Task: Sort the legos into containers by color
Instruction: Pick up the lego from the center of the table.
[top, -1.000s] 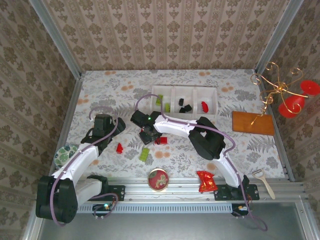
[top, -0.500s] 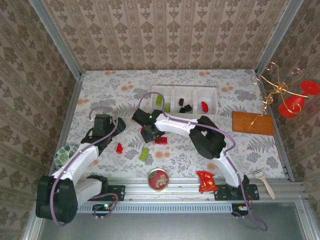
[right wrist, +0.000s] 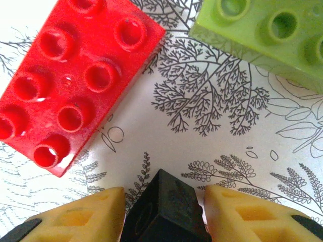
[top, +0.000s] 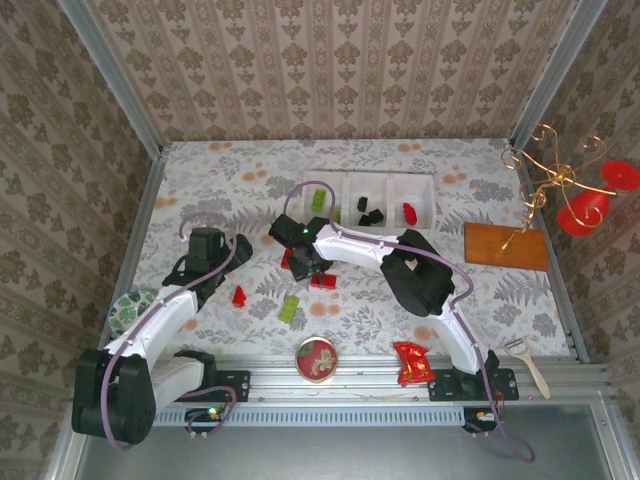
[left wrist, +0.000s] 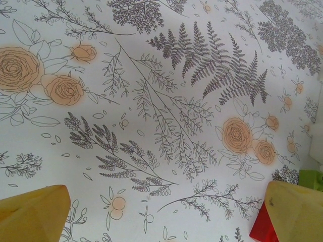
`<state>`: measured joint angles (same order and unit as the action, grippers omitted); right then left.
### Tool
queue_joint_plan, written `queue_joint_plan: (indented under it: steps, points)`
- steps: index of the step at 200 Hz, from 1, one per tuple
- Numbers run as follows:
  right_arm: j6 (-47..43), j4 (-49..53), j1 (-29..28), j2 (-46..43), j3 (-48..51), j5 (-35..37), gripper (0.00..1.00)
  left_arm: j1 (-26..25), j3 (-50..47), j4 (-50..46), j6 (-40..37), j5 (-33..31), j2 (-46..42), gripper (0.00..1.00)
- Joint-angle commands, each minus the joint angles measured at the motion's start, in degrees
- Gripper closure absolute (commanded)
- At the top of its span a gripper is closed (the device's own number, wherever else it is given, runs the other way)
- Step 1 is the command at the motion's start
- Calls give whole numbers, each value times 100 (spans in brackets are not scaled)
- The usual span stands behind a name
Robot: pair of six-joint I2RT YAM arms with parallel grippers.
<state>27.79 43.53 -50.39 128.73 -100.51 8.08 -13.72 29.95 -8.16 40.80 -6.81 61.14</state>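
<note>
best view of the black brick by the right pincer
Right wrist: the small black plastic brick is close up between fingertips of the right pincer. Top external: the pincer hides it; left wrist faces elsewhere.

Smooth, seemingly satin plastic black lego [right wrist: 164,206]

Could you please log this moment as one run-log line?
right end effector: closing on small black plastic brick | left end effector: open | nearby: red plastic brick, lime-green plastic brick

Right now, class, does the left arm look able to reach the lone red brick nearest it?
Probably yes: the left hand is open, and the red brick lies by itself just beside it, nothing between.
</note>
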Motion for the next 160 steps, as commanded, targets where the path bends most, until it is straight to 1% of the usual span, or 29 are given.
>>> queue_joint_plan:
  steps: [1, 48, 101, 160]
  points:
    - [98, 163, 27, -100, 186, -78, 55, 57, 19, 80, 77, 45, 22, 0]
    - [-17, 25, 38, -123, 192, -35, 56, 59, 2, 71, 77, 43, 14, 0]
    - [-155, 46, 50, -279, 69, 161, 61, 71, -20, 30, 78, 4, -67, 0]
    - [-221, 7, 169, -513, 99, 323, 62, 71, -25, 25, 77, -20, -99, 0]
